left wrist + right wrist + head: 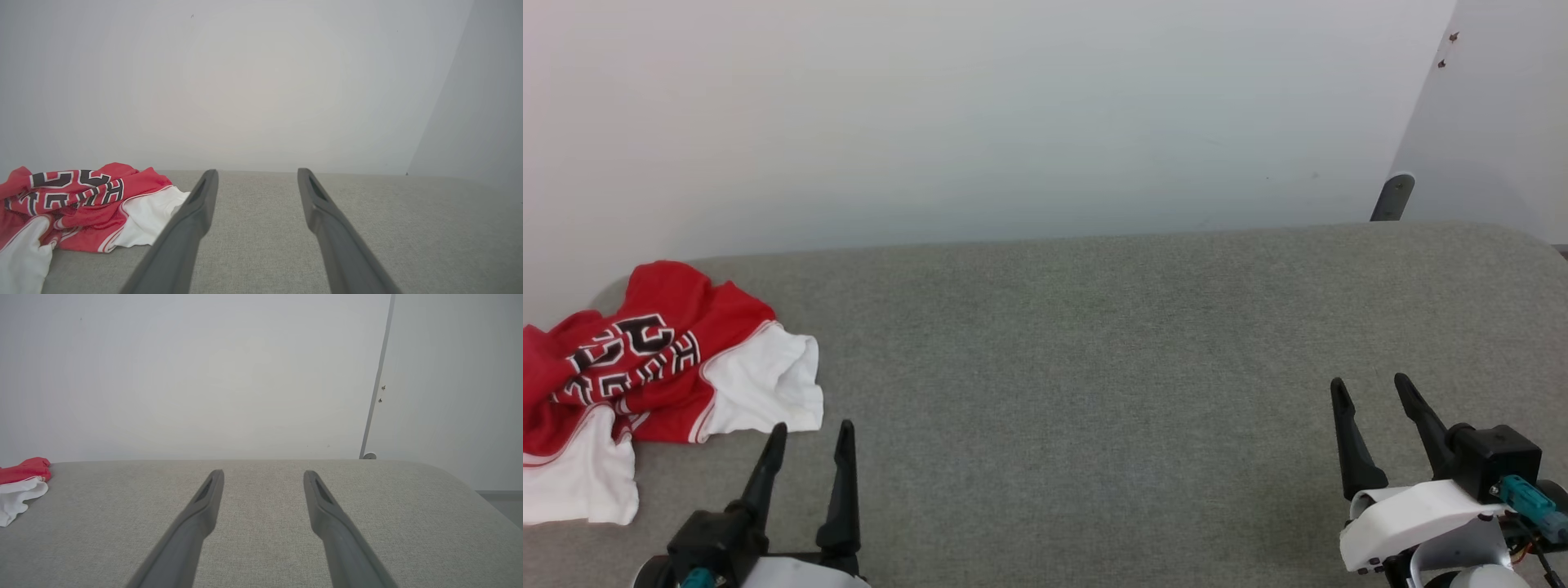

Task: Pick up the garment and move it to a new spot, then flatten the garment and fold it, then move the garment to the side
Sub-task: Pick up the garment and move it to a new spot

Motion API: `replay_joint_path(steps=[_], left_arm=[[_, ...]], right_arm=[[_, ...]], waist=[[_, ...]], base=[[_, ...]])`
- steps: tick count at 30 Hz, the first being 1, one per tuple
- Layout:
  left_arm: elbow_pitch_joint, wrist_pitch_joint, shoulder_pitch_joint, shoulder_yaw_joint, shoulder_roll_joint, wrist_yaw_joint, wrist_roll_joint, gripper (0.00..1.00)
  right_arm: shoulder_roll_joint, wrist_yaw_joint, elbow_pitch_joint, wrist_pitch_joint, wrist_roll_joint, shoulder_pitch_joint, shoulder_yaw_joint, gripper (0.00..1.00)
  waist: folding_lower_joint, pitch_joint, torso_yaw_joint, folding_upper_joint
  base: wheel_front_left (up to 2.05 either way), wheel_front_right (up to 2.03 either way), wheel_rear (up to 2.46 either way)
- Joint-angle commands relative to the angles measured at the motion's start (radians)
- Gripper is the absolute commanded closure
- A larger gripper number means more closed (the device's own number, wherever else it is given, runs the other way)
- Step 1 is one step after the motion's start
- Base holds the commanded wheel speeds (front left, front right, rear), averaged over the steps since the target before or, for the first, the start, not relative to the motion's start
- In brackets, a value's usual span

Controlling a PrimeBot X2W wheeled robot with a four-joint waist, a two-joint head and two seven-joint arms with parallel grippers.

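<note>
Garment: the red jersey-style garment point(662, 359) lies crumpled at the far left of the grey fabric tabletop point(1094, 367), close to the back wall point(1013, 114). Its white sleeves are bunched toward the front, and part of it runs past the left edge of the head view.
Left gripper: the left gripper point(814, 425) has its jaws released and spread, holding nothing. It sits just beside the nearer white sleeve without touching it.
Right gripper: the right gripper point(1369, 380) also has its jaws released and empty. It is well apart from the garment, over bare fabric at the right.
Stage: judged from this layout, the pickup has not yet begun.
Risk 1: a pinch on the heap may catch only 1 layer or a sleeve, so the rest would trail and drag across the fabric.
Risk 2: the garment is close to the left end, so a sideways nudge from a finger could push it over.
Risk 3: the right arm is far off, so a 2-handed lift looks awkward from here.
Writing: black block characters outlined in white cross the red chest. The folds break them up, so no word or number reads whole.
Brand: no maker's label can be made out.
</note>
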Motion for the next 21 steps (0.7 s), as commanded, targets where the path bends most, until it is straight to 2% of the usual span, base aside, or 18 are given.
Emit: replay_joint_path(steps=[1,11,21], left_arm=[[0.003,0.000,0.012,0.002,0.001,-0.001,-0.002,0.00],[0.028,0.007,0.002,0.009,0.008,0.007,-0.023,0.00],[0.054,0.038,-0.022,0.038,0.031,0.030,-0.040,0.00]], right_arm=[[0.002,0.001,-0.004,-0.003,-0.002,-0.002,-0.001,0.00],[0.002,0.001,-0.001,0.005,0.009,0.006,0.005,0.00],[0.002,0.001,0.025,0.014,0.024,-0.005,0.050,0.00]], waist=[[0.0000,0.001,0.000,0.0000],[0.0000,-0.005,0.028,0.0000],[0.0000,-0.033,0.171,0.0000]], base=[[0.00,0.00,0.00],[0.00,0.00,0.00],[0.00,0.00,0.00]])
